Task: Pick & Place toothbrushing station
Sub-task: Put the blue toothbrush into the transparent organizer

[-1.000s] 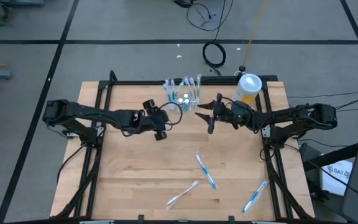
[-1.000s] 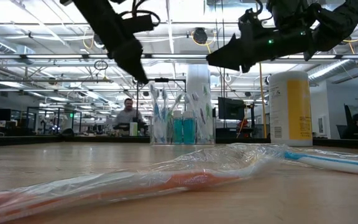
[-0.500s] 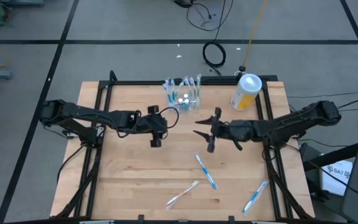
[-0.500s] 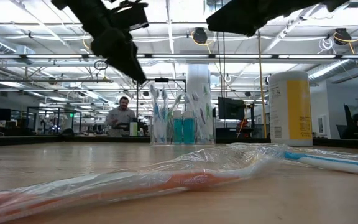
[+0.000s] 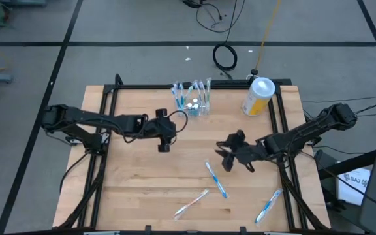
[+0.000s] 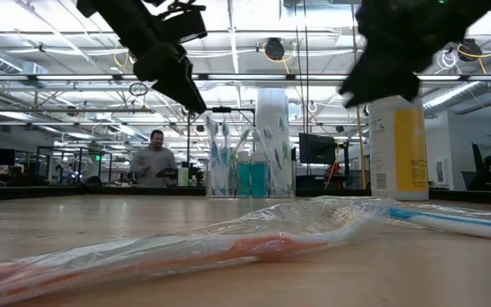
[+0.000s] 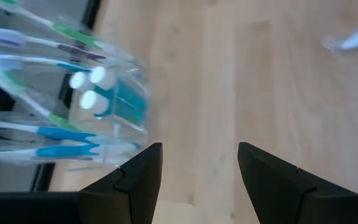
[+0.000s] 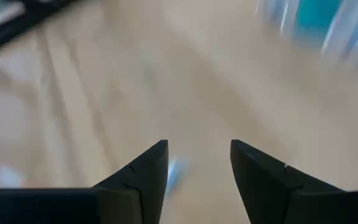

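Toothbrushing station [image 5: 193, 99] stands upright at the table's [image 5: 129, 189] far edge, centre, brushes sticking out of it, nothing gripping it. Left gripper [image 5: 164, 145] hovers near it on the near-left side, fingers apart, empty. Right gripper [image 5: 225, 158] is mid-table, well away from it, fingers apart, empty, just beside a wrapped toothbrush [image 5: 216, 179]. Yellow canister [image 5: 258, 96] sits at the far right.

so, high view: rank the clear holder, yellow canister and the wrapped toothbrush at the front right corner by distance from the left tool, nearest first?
From the left tool, open, left of table centre:
1. Clear holder, at the back edge, just behind and to the right of it.
2. Yellow canister, back right corner.
3. Wrapped toothbrush, front right corner.
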